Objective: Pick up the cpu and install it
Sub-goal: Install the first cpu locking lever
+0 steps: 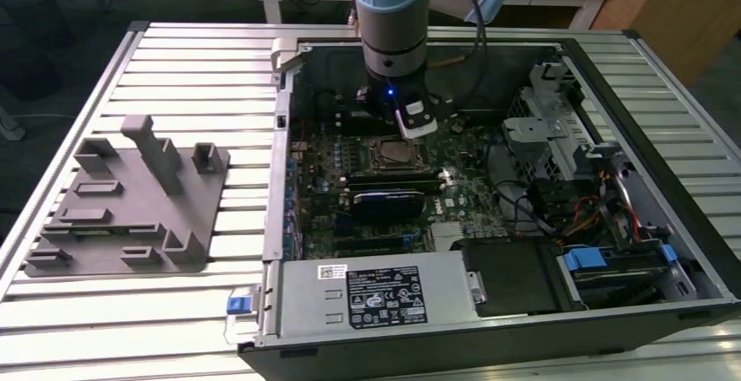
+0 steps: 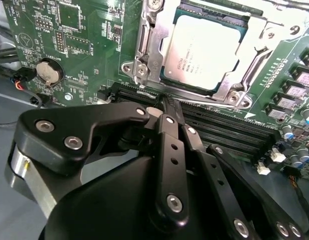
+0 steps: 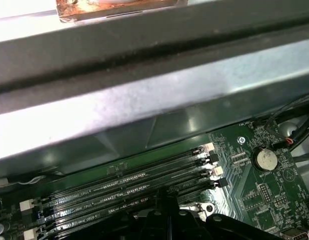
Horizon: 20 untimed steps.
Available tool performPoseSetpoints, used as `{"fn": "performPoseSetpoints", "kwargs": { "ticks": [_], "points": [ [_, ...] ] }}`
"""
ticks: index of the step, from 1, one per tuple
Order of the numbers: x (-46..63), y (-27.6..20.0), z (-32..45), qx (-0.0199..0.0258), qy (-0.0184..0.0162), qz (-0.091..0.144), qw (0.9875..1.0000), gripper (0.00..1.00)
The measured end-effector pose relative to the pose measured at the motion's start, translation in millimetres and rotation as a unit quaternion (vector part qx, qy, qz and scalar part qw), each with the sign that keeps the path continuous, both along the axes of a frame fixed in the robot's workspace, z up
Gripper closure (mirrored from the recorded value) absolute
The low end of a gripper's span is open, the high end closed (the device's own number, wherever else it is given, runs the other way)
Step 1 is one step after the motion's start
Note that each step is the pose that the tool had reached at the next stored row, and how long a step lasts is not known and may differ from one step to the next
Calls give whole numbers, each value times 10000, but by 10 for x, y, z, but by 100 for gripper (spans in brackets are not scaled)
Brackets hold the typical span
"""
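Observation:
The cpu (image 2: 202,52) lies flat in the motherboard socket (image 2: 144,47), silvery top plate up, framed by the metal socket bracket. In the exterior view the cpu (image 1: 394,151) sits in the middle of the board inside the open computer case. My gripper (image 2: 167,102) is shut with nothing between its fingers. Its tip hovers just off the socket's edge, over the black memory slots (image 2: 219,127), and is apart from the chip. In the first wrist view the gripper (image 3: 167,202) points down at those slots. The arm (image 1: 394,42) comes down from above the case.
The grey plastic fixture block (image 1: 127,203) rests on the slatted table to the exterior view's left of the case. A power supply (image 1: 370,294) fills the case's near side, and drive bays and cables (image 1: 579,216) the right. A coin battery (image 2: 48,71) sits on the board.

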State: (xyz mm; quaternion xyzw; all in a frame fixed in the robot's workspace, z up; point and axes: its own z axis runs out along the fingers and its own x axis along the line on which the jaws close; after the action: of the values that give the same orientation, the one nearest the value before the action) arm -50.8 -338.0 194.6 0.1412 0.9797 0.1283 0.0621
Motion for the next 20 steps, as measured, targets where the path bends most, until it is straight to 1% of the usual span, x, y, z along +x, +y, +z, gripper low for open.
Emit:
{"fn": "performPoseSetpoints", "kwargs": {
  "ticks": [10, 14, 18, 20],
  "points": [
    [0, -43, -27, -29, 1, 63, 10000, 89],
    [0, -46, -29, -33, 1, 74, 10000, 89],
    [0, -46, -1, -32, 1, 75, 10000, 89],
    [0, -46, 29, -32, 1, 75, 10000, 89]
  ]
}}
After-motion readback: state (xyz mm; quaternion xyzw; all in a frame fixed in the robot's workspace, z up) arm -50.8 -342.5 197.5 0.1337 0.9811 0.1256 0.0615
